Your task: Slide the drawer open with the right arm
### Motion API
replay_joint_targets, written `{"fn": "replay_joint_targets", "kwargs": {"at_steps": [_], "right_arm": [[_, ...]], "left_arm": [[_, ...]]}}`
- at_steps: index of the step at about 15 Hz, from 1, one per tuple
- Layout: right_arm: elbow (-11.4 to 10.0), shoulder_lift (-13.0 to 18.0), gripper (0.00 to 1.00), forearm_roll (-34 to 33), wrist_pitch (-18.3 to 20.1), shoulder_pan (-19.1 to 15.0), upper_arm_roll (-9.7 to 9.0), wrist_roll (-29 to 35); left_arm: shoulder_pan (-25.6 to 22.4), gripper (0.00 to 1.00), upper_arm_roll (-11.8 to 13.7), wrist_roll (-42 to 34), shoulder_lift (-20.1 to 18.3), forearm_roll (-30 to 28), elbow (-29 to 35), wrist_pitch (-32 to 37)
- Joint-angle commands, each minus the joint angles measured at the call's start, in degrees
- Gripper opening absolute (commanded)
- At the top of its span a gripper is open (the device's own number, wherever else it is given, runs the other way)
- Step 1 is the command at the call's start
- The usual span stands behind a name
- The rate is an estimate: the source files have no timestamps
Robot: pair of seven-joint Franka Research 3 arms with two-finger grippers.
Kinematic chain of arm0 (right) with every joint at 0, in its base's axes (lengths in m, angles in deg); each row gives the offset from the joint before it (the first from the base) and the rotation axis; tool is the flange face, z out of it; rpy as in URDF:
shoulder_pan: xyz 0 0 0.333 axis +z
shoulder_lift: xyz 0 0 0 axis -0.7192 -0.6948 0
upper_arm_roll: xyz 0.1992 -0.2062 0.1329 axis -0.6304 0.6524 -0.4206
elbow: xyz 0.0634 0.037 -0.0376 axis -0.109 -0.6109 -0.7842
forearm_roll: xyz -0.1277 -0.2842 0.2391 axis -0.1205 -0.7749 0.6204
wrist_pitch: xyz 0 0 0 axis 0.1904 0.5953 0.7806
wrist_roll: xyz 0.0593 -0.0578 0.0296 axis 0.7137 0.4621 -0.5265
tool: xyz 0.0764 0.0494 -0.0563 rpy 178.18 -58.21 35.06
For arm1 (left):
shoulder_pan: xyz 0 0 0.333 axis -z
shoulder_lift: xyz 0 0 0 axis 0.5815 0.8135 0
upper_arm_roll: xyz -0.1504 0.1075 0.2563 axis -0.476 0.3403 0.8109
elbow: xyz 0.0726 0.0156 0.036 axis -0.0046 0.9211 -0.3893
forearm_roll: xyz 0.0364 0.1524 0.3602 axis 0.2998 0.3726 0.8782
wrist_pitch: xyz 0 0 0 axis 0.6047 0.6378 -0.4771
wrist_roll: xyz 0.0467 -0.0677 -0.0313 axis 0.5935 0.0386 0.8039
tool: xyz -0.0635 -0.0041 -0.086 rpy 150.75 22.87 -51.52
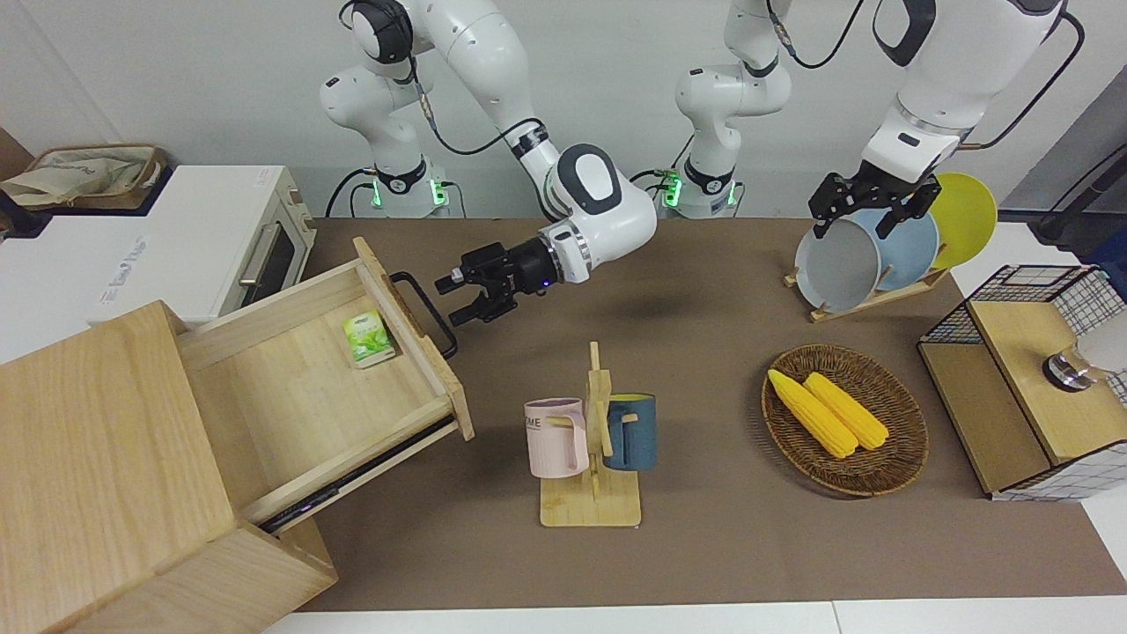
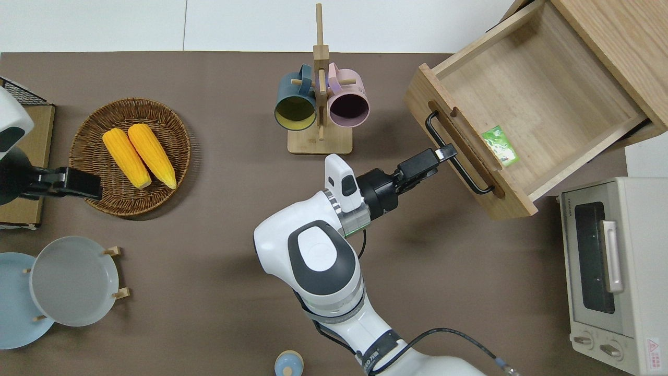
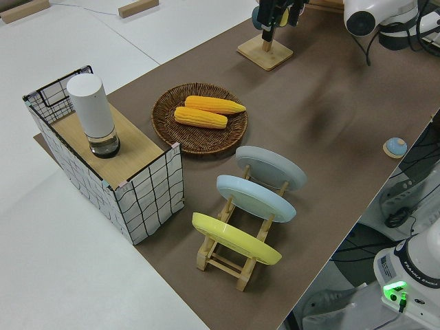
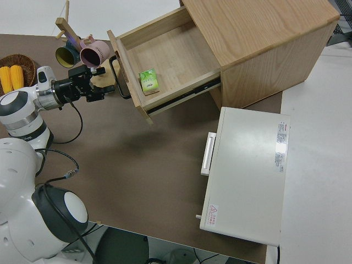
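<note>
The pale-wood drawer [image 1: 290, 396] stands pulled far out of the large cabinet [image 1: 97, 458]; it also shows in the overhead view [image 2: 543, 89] and the right side view [image 4: 165, 55]. Its black U-shaped handle [image 1: 423, 313] [image 2: 459, 156] is free. A small green packet [image 1: 368, 337] lies inside, against the front panel. My right gripper [image 1: 456, 301] [image 2: 444, 153] is open and empty. It hangs just off the handle, toward the left arm's end of the table, not touching it. My left arm is parked.
A white toaster oven [image 1: 220, 238] stands beside the cabinet, nearer to the robots. A mug rack [image 1: 592, 440] with a pink and a blue mug stands mid-table. A basket of corn [image 1: 845, 418], a plate rack [image 1: 880, 246] and a wire-mesh box [image 1: 1030, 379] fill the left arm's end.
</note>
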Motion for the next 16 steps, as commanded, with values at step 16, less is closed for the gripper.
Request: {"fn": "replay_joint_targets", "kwargs": {"at_steps": [16], "right_arm": [[15.59,3.63,0.979,29.22,1.04,1.05,0.12,0.17]], "left_arm": [[-0.31,0.99,-0.4,-0.56,0.65,0.98,-1.49,1.13]]}}
